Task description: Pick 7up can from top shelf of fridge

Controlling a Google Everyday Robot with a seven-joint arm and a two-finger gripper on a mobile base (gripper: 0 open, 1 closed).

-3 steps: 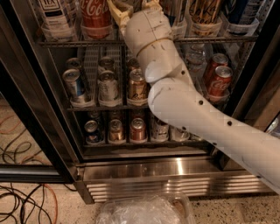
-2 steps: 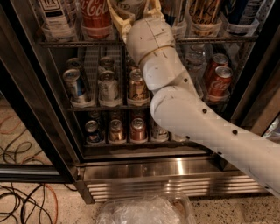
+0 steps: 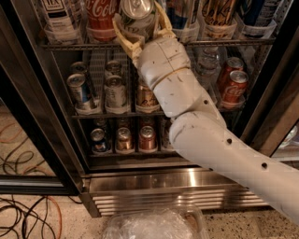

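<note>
The 7up can (image 3: 136, 9), pale with a shiny silver pull-tab lid, sits at the front of the top shelf (image 3: 70, 46) of the fridge (image 3: 163, 184). It is tilted with its lid towards the camera. My gripper (image 3: 139, 21) reaches up from the lower right on its white arm. Its yellowish fingers (image 3: 123, 36) are closed around the can's sides. The lower part of the can is hidden behind the gripper.
A red Coca-Cola can (image 3: 100, 14) stands just left of the 7up can, with other drinks along the top rack. Two lower racks hold smaller cans (image 3: 116, 91). A black door frame (image 3: 32, 140) stands at left. Cables (image 3: 23, 219) and a clear plastic bag (image 3: 154, 226) lie on the floor.
The gripper and arm have shifted slightly down and towards the camera, and the can's silver lid now shows between the fingers.
</note>
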